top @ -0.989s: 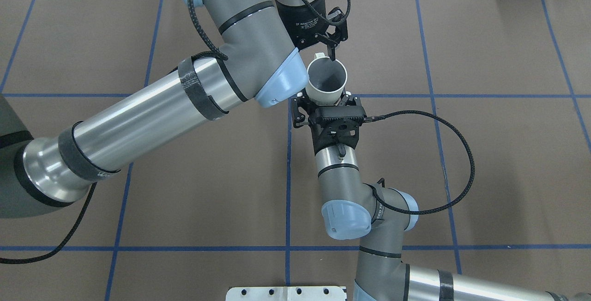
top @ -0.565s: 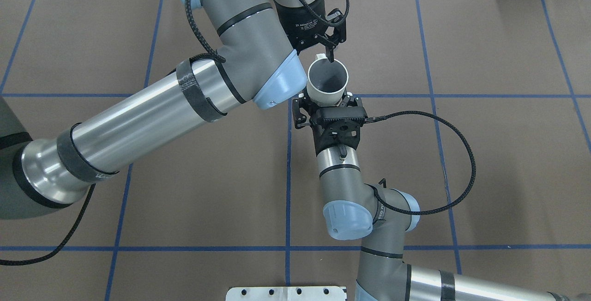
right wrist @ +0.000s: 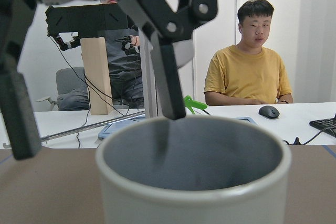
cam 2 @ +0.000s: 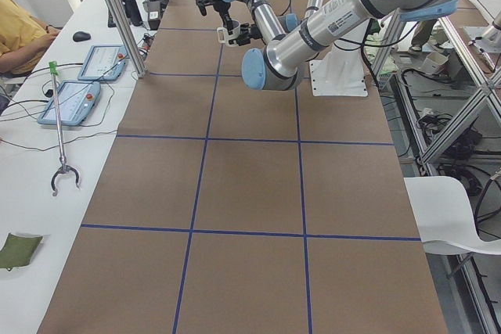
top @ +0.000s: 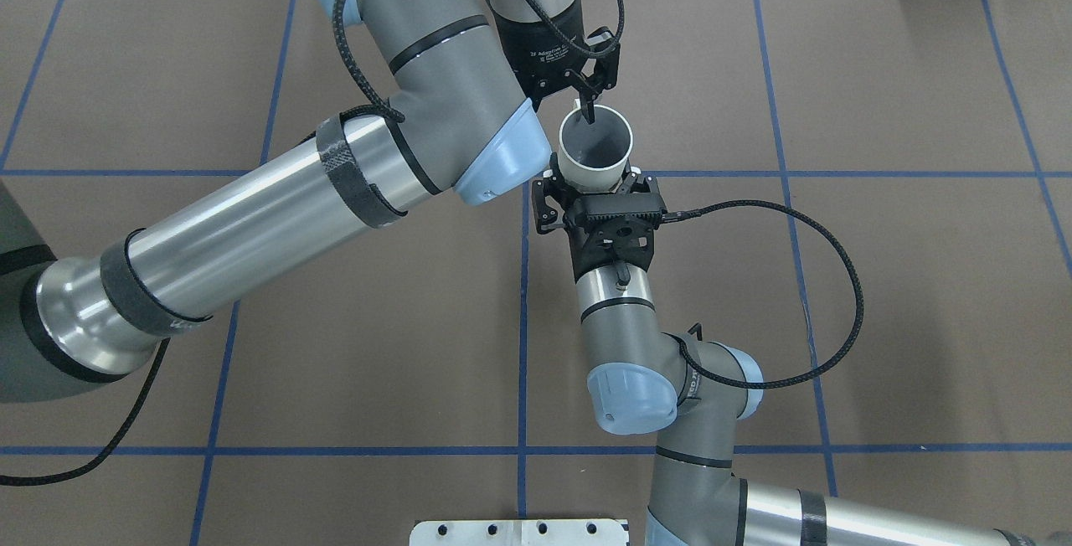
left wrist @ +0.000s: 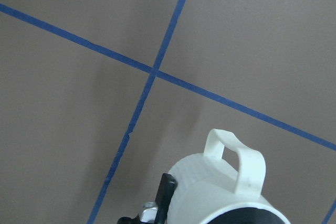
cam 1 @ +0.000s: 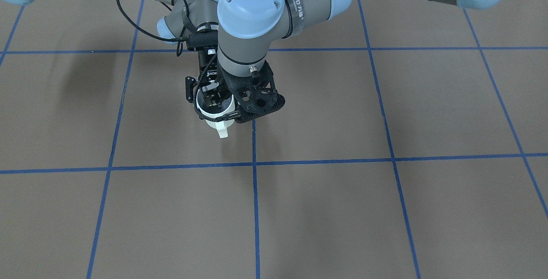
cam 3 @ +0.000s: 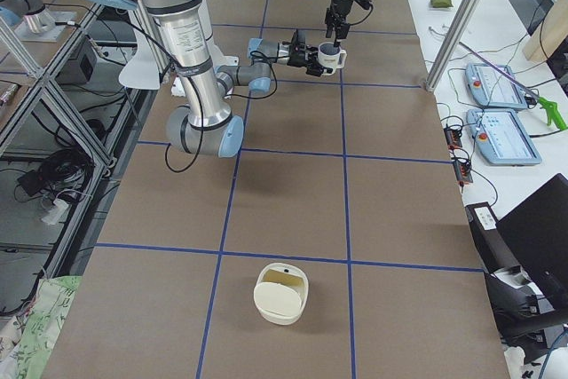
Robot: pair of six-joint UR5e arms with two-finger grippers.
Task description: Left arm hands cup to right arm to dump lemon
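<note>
The cream-white cup (top: 595, 162) is held upright in the air over the brown table, its handle (cam 1: 222, 132) pointing away from the robot. My right gripper (top: 595, 183) is shut on the cup's body from the near side. My left gripper (top: 569, 98) hangs over the cup's far rim. One of its fingers (right wrist: 169, 85) reaches down into the mouth and the other stands well outside the wall, so it looks open. The cup's grey inside (right wrist: 194, 156) shows no lemon. The cup also shows in the left wrist view (left wrist: 220, 198) and the exterior right view (cam 3: 330, 59).
A cream round container (cam 3: 282, 290) sits on the table far toward my right end. A metal base plate (top: 519, 531) lies at the near edge. An operator in a yellow shirt (right wrist: 247, 72) sits at a side desk with tablets (cam 3: 495, 86).
My left arm has shifted a little to the left, and its finger now sits further over the cup's mouth. The cup and the right gripper have barely moved.
</note>
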